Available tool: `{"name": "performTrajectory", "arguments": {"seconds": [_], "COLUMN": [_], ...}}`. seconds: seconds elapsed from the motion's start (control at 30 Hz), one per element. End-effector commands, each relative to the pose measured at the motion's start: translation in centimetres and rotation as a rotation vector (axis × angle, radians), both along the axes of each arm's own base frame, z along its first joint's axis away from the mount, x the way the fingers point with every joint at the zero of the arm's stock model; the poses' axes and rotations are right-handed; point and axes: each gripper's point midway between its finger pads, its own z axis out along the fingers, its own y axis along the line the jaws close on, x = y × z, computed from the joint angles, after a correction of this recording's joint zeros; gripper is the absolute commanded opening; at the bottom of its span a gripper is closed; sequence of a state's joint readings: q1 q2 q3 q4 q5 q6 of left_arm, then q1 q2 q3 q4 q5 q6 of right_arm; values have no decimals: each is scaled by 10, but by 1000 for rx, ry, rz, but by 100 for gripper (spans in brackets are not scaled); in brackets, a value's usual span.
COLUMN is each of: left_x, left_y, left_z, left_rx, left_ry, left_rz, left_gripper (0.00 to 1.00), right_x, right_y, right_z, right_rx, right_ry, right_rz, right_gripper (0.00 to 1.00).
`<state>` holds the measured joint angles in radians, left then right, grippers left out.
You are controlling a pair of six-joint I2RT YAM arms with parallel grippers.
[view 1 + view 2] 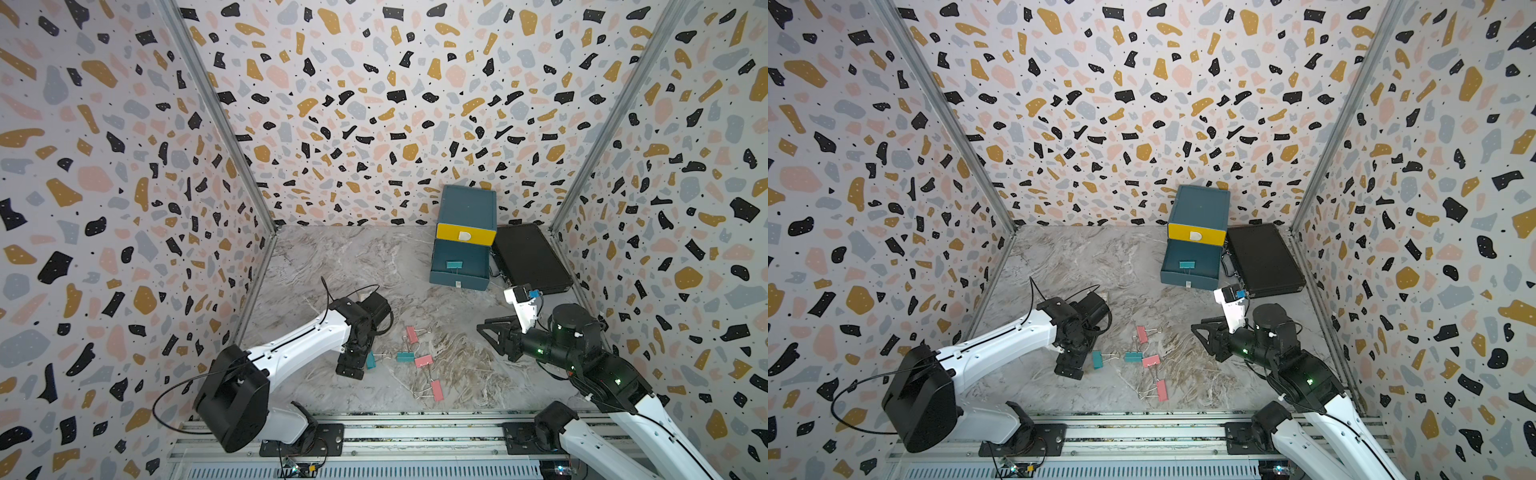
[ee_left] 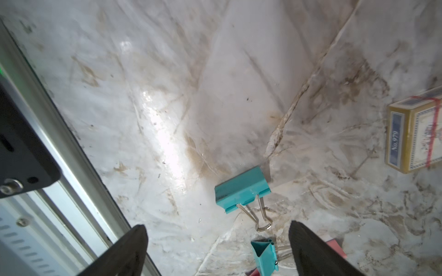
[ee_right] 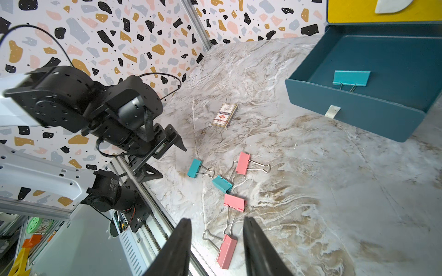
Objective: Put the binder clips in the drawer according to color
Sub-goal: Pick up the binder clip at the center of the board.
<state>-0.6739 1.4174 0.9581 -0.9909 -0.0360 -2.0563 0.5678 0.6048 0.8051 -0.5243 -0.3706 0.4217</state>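
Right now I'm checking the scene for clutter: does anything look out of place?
A printed card box lies on the table near the loose binder clips; it is no clip. Nothing looks spilled or damaged.

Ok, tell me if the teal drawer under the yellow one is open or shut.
Open: the teal drawer is pulled out beneath the shut yellow drawer, one teal binder clip lying inside.

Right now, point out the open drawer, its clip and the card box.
open drawer (image 3: 363, 114): right wrist view, front.
its clip (image 3: 351, 77): right wrist view, teal body.
card box (image 3: 225, 116): right wrist view, top face.
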Motion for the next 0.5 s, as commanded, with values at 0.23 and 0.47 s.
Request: {"name": "performTrajectory", "arguments": {"seconds": [0.23, 0.47], "left_x": [12, 18], "left_y": [-23, -23], "left_z": [-30, -38], "left_rx": [-131, -126], "left_ry": [77, 60], "left_rz": [483, 564], "left_gripper": [99, 99], "right_x": [-11, -16], "right_y": [-7, -4], "right_z": [20, 15], "right_rx": [13, 8], "right_ry": [-43, -31], "right_rz": [4, 40], "right_gripper": [41, 41]}}
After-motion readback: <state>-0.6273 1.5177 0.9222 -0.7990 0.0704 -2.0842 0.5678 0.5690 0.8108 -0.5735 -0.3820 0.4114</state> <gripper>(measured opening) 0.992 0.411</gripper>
